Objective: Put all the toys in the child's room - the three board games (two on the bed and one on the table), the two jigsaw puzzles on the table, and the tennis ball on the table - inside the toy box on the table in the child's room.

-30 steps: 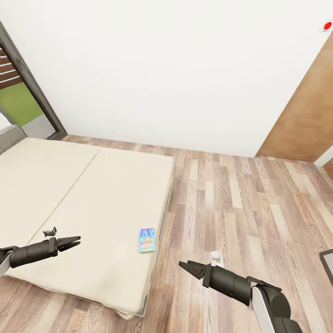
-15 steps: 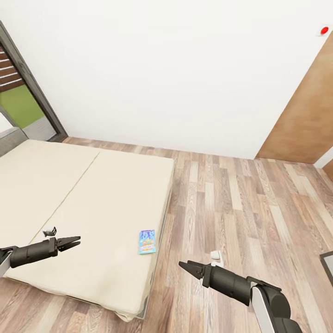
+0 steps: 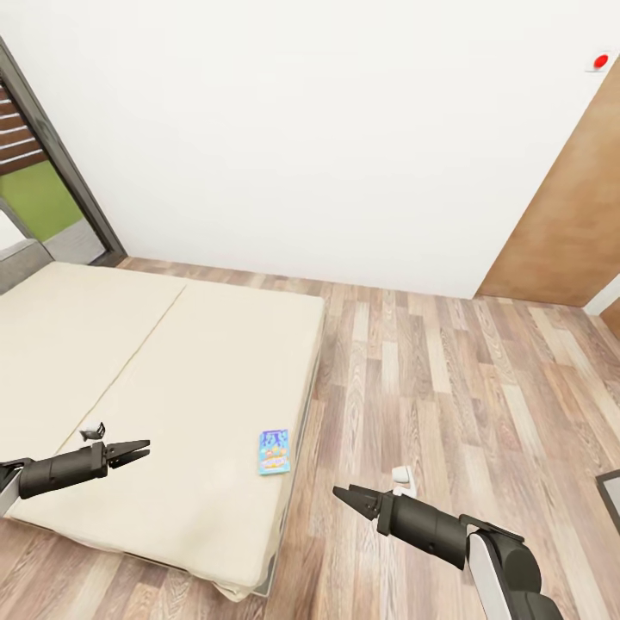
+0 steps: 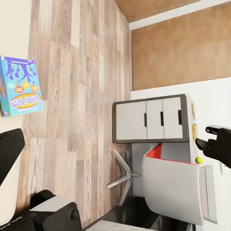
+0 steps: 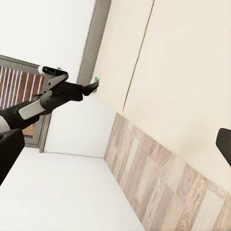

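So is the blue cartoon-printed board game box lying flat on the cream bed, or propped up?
Lying flat: the blue cartoon-printed box rests face up on the cream mattress, near its floor-side edge, untouched.

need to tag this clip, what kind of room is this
Likely a child's bedroom: a wide cream bed on a wood-plank floor, with a blue cartoon-printed board game lying near the bed's edge.

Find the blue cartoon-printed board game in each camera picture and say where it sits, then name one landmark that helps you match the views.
Head view: the blue board game lies flat on the bed, close to its near right edge, between the two grippers.
Left wrist view: the same box shows at the picture's left edge, beside the wood-plank floor.
Right wrist view: not in this picture.
Shared landmark: the cream bed's edge meeting the plank floor.
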Tool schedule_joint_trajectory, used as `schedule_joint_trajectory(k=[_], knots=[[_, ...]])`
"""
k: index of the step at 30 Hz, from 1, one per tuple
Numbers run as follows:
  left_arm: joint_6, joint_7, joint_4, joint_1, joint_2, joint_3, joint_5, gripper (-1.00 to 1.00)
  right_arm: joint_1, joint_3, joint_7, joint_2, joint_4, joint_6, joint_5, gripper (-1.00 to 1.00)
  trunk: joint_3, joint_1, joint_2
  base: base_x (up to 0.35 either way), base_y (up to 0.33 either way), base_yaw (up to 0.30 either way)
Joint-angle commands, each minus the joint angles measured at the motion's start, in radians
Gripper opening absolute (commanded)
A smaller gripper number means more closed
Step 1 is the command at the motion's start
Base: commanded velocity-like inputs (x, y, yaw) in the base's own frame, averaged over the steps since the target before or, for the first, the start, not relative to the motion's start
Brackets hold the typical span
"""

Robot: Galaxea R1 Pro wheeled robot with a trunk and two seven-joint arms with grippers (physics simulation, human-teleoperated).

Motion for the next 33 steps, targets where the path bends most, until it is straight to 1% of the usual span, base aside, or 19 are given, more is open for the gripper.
schedule_joint_trajectory(k=[1,33], knots=[[0.011,-0.003,0.000,-0.001,0.001,-0.004,0.004,1.00,-0.001,-0.002,0.004,0.001,0.000,0.005,0.000,1.00,0.000,0.001,-0.002,0.000,0.000,0.000],[0.011,-0.003,0.000,-0.001,-0.001,-0.005,0.004,1.00,-0.001,-0.002,0.004,0.000,0.000,0.003,0.002,1.00,0.051,0.001,-0.002,0.000,0.000,0.000]])
